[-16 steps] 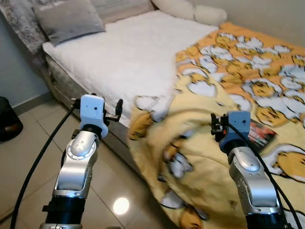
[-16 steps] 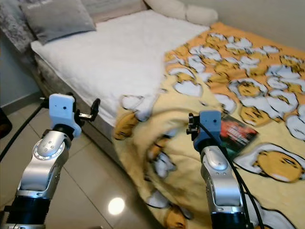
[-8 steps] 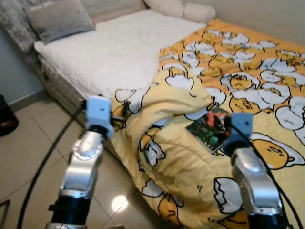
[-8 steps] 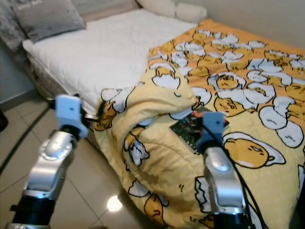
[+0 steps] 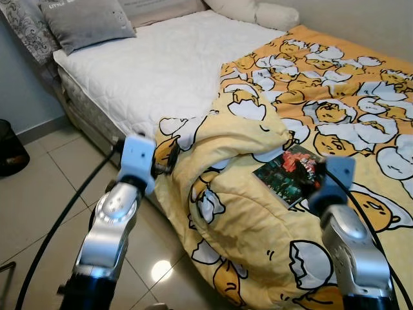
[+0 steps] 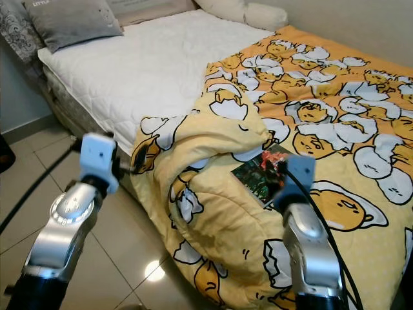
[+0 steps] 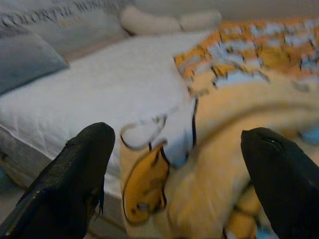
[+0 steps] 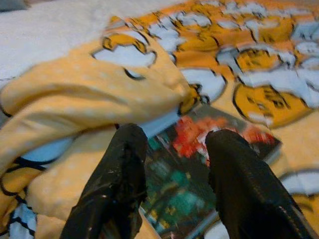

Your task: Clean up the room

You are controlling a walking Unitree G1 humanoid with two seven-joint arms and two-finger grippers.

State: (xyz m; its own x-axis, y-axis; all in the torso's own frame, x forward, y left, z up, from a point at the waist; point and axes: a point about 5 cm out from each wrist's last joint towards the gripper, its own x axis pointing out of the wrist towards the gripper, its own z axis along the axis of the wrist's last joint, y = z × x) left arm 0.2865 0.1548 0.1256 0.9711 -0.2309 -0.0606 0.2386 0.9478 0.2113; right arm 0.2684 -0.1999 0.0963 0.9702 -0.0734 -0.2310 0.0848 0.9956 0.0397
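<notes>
A yellow blanket point(image 5: 245, 194) printed with egg characters lies bunched over the bed's near edge and hangs toward the floor. A book point(image 5: 290, 173) with a dark red and green cover rests on top of it. My left gripper point(image 7: 177, 142) is open, fingers wide apart, at the blanket's hanging corner point(image 7: 144, 191) by the bed's side. My right gripper point(image 8: 177, 139) is open just above the book point(image 8: 199, 164), with nothing between its fingers. Both silver arms reach up from the bottom of the eye views.
The bare white mattress point(image 5: 161, 71) takes up the bed's left half, with a grey pillow point(image 5: 87, 22) and cream pillows point(image 5: 258, 11) at its head. A black bin point(image 5: 10, 152) stands on the tiled floor point(image 5: 45, 200) at the left.
The head camera has shifted and the picture has sharpened. The left gripper has come in from beside the bed to the blanket's corner. The right gripper now sits at the book's near right edge.
</notes>
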